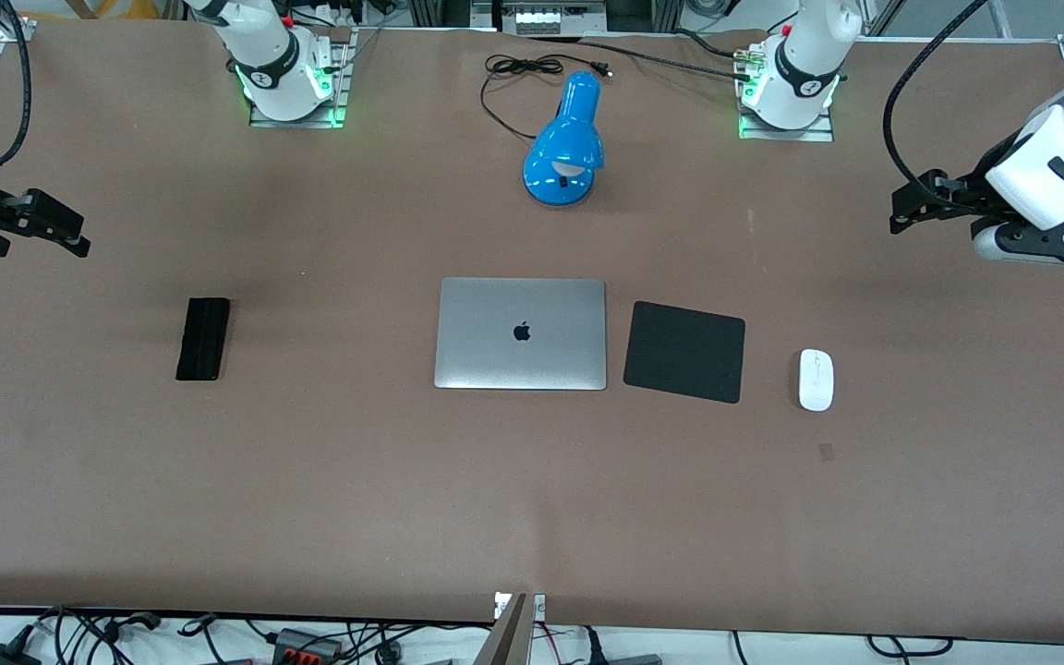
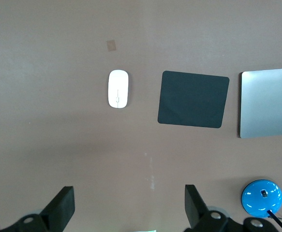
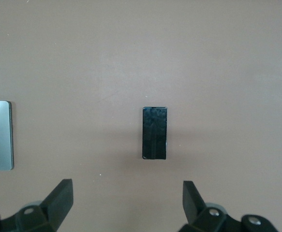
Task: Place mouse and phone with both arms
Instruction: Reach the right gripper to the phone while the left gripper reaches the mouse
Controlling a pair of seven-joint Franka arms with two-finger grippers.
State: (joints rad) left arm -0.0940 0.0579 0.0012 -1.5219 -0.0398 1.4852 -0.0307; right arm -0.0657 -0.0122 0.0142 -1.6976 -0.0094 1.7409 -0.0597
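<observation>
The white oval mouse (image 1: 816,379) lies on the table beside the black mouse pad (image 1: 685,351), toward the left arm's end; it also shows in the left wrist view (image 2: 118,89). The black phone (image 1: 203,338) lies flat toward the right arm's end and shows in the right wrist view (image 3: 155,133). My left gripper (image 1: 903,211) is open and empty, up in the air over bare table at its end (image 2: 129,205). My right gripper (image 1: 70,231) is open and empty, up over bare table at its end (image 3: 127,200).
A closed silver laptop (image 1: 521,333) lies mid-table beside the mouse pad. A blue desk lamp (image 1: 567,148) with a black cord lies farther from the front camera, between the arm bases. A small patch (image 1: 826,451) marks the table nearer the front camera than the mouse.
</observation>
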